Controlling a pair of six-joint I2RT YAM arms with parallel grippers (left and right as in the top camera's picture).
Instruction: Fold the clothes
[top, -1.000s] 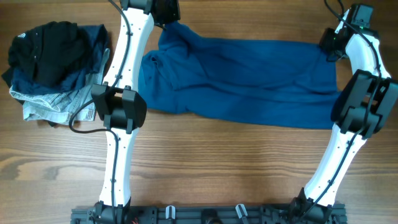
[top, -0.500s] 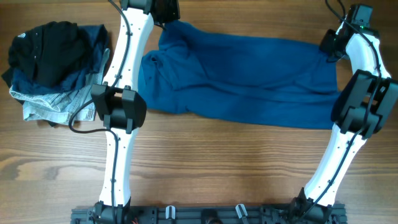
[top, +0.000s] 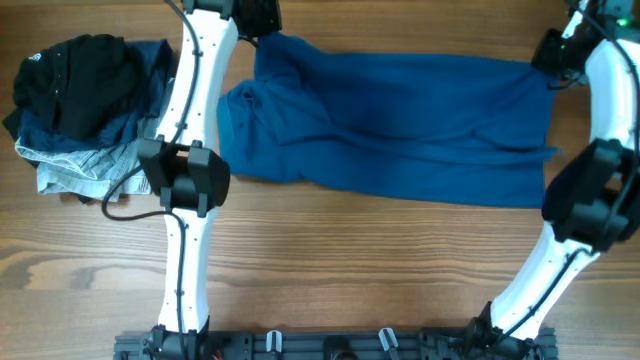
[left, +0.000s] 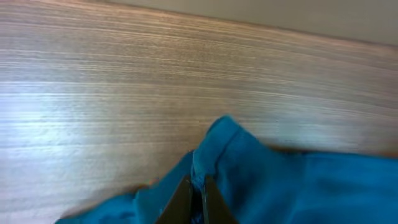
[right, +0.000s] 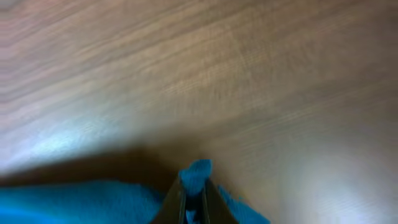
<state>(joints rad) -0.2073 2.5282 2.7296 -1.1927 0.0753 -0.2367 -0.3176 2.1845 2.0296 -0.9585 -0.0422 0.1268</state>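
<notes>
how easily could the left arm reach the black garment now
Probably not yet: the left tool is shut on a corner of the blue garment and must let go first. Otherwise the black garment lies uncovered beside that arm.

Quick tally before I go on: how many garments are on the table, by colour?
Royal-blue garment: 1
Black garment: 1
Dark navy garment: 1
Pale denim jeans: 1
Total: 4 in view; the heap on the left may hide more.
</notes>
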